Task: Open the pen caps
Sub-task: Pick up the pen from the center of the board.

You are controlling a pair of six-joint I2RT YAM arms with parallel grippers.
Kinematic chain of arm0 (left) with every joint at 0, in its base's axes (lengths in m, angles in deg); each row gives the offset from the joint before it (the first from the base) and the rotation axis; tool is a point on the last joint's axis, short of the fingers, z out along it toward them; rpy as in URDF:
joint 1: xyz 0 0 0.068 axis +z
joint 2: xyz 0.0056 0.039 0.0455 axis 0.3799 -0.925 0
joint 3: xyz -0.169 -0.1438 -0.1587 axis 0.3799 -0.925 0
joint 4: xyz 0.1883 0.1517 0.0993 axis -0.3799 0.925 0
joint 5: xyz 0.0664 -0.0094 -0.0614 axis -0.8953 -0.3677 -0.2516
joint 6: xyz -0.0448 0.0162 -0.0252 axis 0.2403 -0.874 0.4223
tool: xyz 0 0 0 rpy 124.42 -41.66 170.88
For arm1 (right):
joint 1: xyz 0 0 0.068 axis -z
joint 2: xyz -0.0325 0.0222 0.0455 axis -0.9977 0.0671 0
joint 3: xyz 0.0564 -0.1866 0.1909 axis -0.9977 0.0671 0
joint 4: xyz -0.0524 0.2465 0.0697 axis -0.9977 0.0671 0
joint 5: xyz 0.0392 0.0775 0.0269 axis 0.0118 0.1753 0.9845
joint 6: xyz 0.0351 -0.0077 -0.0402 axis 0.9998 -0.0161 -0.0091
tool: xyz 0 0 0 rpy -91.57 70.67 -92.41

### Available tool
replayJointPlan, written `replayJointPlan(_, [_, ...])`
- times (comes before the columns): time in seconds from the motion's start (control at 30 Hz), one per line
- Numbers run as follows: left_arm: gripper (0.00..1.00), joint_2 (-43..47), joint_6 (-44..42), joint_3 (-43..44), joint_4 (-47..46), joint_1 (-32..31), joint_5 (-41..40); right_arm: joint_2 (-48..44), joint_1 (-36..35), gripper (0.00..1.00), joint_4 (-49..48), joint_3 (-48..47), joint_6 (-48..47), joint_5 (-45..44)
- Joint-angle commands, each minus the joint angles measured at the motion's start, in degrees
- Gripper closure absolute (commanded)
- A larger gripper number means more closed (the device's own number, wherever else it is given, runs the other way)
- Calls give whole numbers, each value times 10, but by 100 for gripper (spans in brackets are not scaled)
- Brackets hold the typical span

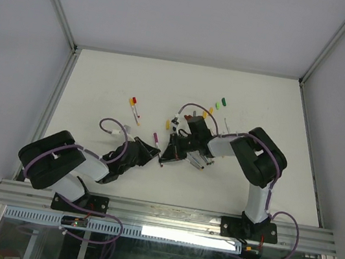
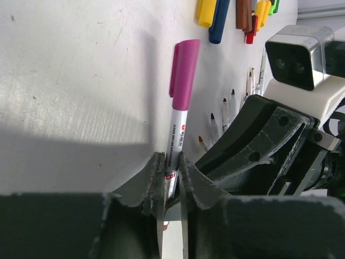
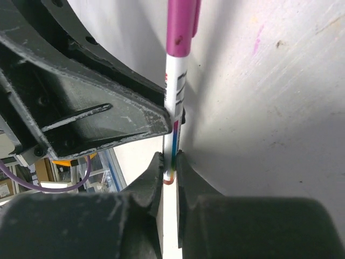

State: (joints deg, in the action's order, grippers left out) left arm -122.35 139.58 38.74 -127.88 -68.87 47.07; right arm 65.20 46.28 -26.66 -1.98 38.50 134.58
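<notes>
A white pen with a magenta cap still on it is held by both grippers just above the table. My left gripper is around the middle of the barrel. My right gripper is shut on the pen's tail end, with the magenta cap pointing away from it. In the top view the two grippers, left and right, meet at the table's middle, and the magenta cap sticks out behind them. Loose caps lie beyond: yellow, blue, brown, red.
Several uncapped pen barrels lie under the right arm. More caps, green and yellow, lie at the back right. Two pens, one red and one yellow, lie at the back left. Metal frame rails edge the table.
</notes>
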Motion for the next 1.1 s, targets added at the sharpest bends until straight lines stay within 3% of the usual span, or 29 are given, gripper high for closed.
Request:
replayJointPlan(0.0, [77,30,6,-6,-55,-13,8,-2,15,100,-22,-21,-13,-11])
replayJointPlan(0.17, [54,84,-12,-10,-16,-12,-9,-15,19,100,-39,-21,-5,15])
replayJointPlan(0.27, [47,96,-14,-14,-1,-12,-17,-17,20,100,-50,-20,2,31])
replayJointPlan(0.5, [44,117,-34,-23,3,2,-18,-32,20,100,-77,-20,3,35])
replayJointPlan(0.77, [42,180,-119,-26,-15,26,27,-53,13,100,-117,-17,3,35])
replayJointPlan(0.83, [42,191,-129,-25,-7,31,34,-56,12,100,-148,-12,47,121])
replayJointPlan(1.07, [45,207,-135,-24,17,39,39,-73,9,100,-206,0,82,150])
